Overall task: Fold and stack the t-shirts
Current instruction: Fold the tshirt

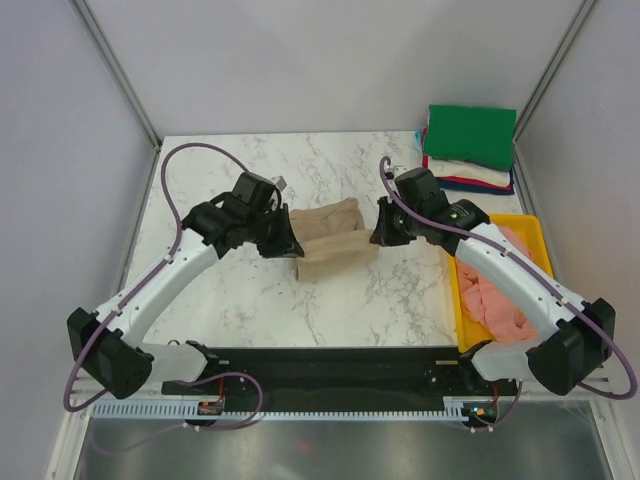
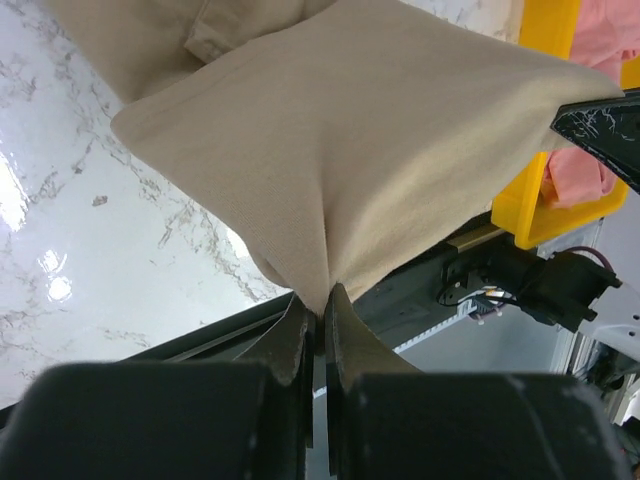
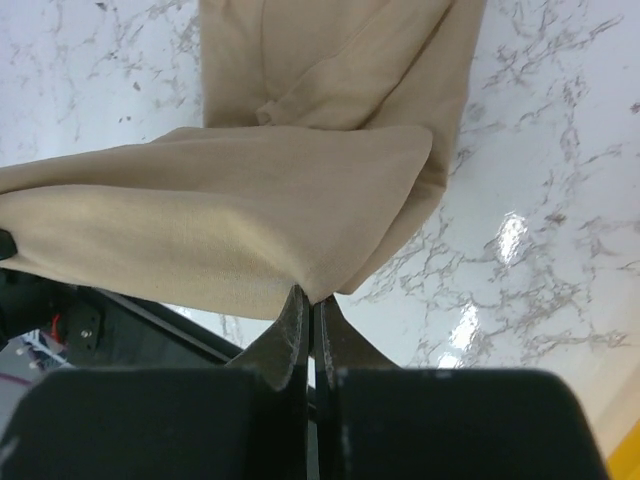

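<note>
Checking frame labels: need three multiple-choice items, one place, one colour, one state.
1. Where is the folded stack? A) far right corner of the table B) near left corner C) table centre
2. What colour is the stack's top shirt? A) blue B) pink C) green
3. The tan t-shirt is: A) lying untouched B) pinched by the left end effector and the right end effector C) draped over the stack

1 A: the top view shows it at the far right corner.
2 C: green covers the pile.
3 B: each wrist view shows shut jaws on tan fabric.
</note>
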Controlling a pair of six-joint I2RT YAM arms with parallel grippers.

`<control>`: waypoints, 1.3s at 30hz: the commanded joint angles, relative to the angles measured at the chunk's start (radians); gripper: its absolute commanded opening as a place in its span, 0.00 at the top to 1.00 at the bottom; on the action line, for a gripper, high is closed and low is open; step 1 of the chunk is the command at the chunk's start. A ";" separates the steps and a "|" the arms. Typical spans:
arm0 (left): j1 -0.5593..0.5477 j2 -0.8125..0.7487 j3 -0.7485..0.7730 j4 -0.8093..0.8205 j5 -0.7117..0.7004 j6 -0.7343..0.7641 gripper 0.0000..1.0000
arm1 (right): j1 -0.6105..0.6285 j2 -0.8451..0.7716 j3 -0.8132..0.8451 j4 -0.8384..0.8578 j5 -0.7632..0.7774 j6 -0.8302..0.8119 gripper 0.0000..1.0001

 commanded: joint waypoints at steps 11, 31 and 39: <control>0.255 0.197 0.090 0.043 0.245 0.131 0.98 | -0.090 0.278 0.251 -0.036 0.008 -0.134 1.00; 0.432 0.974 0.711 -0.115 0.131 0.188 0.34 | -0.211 0.940 0.893 -0.070 0.011 -0.178 0.17; 0.337 0.748 0.636 -0.117 -0.274 0.254 0.23 | -0.214 0.607 0.224 0.320 -0.113 -0.056 0.17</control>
